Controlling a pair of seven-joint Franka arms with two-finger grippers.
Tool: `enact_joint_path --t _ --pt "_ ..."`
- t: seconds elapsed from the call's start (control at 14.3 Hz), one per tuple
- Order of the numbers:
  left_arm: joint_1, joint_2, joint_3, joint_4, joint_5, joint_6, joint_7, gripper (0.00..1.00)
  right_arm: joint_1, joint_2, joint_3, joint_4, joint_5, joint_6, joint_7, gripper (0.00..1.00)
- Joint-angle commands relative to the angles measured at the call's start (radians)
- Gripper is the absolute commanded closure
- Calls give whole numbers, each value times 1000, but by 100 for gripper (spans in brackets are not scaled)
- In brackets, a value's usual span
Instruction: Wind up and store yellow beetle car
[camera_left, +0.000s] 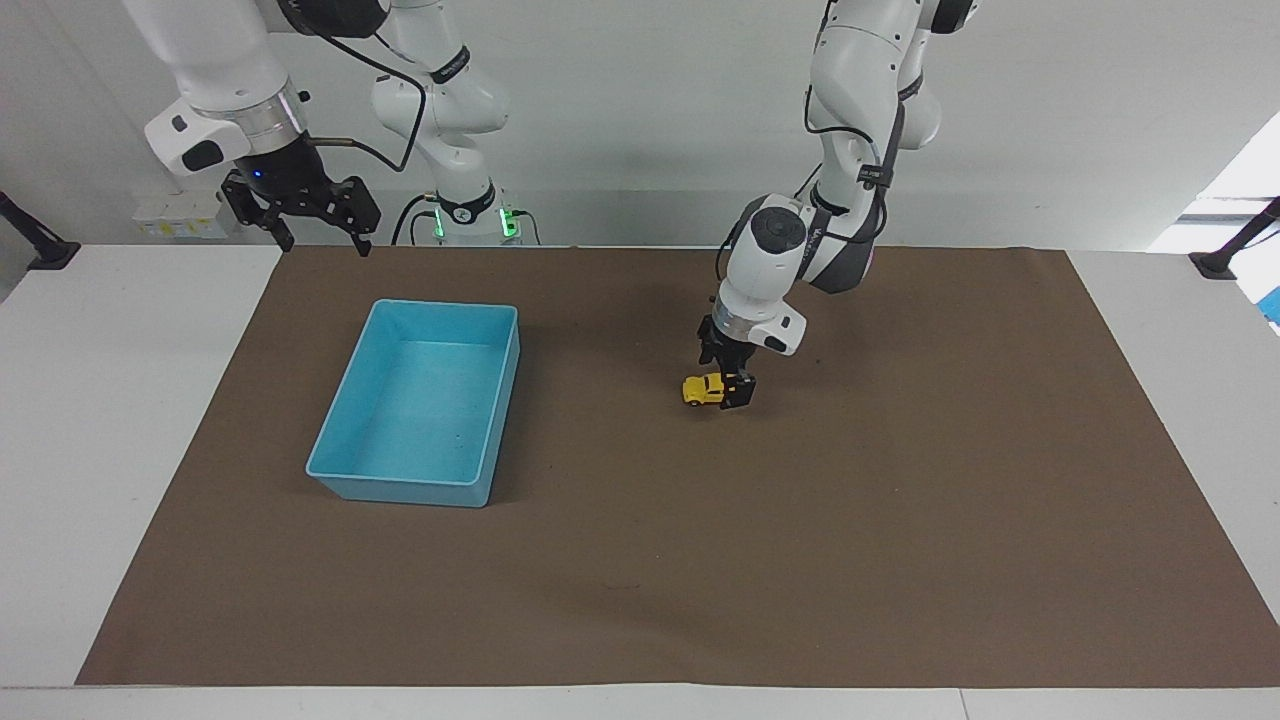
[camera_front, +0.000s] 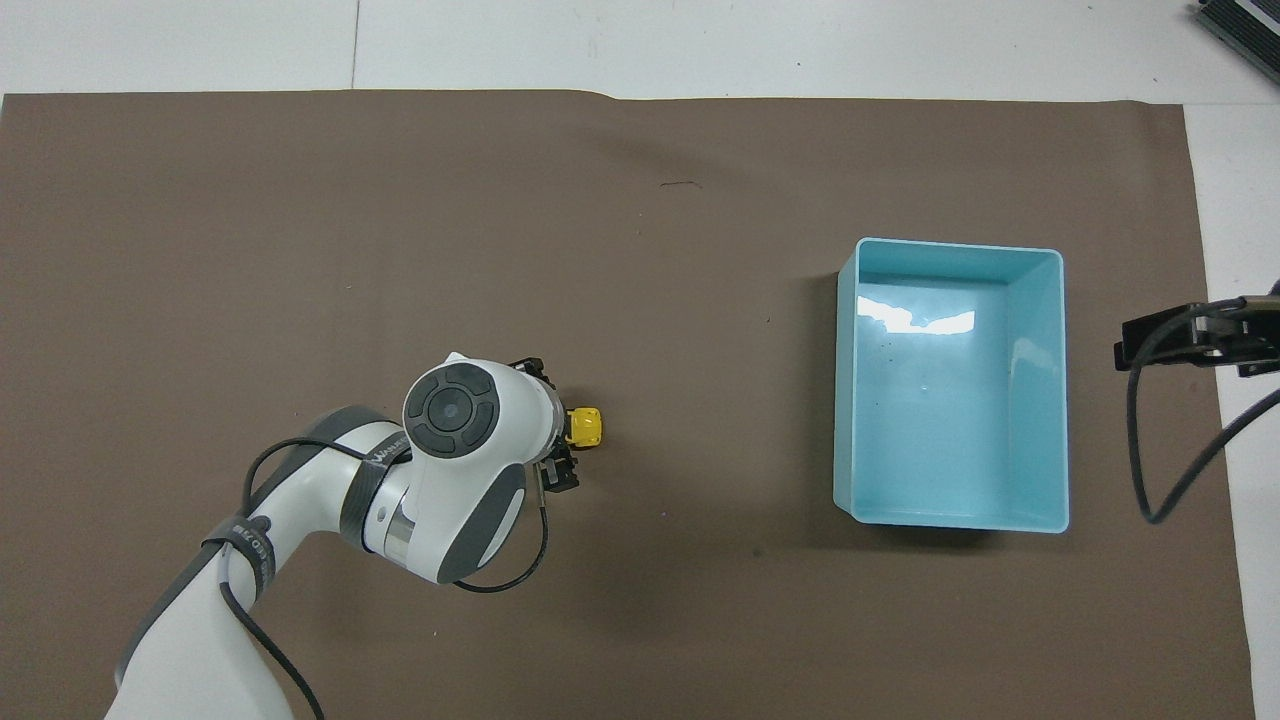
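1. Yellow beetle car (camera_left: 703, 389) sits mid-counter (camera_left: 900, 560) on its wheels, ready for winding.
2. Left gripper (camera_left: 731, 388) straddles it; its jaws are still open.
3. Right gripper (camera_left: 315, 228) waits, jaws apart, above the counter's right side, by the blue bin (camera_left: 345, 450).

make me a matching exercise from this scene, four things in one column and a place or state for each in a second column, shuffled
Column 1
1. yellow beetle car
2. light blue bin
3. left gripper
4. right gripper

Column 2
A. waits raised, open, above the table edge at the right arm's end
B. sits on the brown mat with nothing in it
C. on the mat, partly covered by a gripper
D. lowered around the toy

Pairs: 1-C, 2-B, 3-D, 4-A
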Motion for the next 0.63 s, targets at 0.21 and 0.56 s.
enact_joint_path --t 0.21,0.56 --pt "-13 -6 18 -17 22 8 53 87 -9 -3 5 -2 6 2 -18 0" --pt "17 -13 18 -45 22 -7 63 89 -11 -3 5 -2 6 2 -18 0"
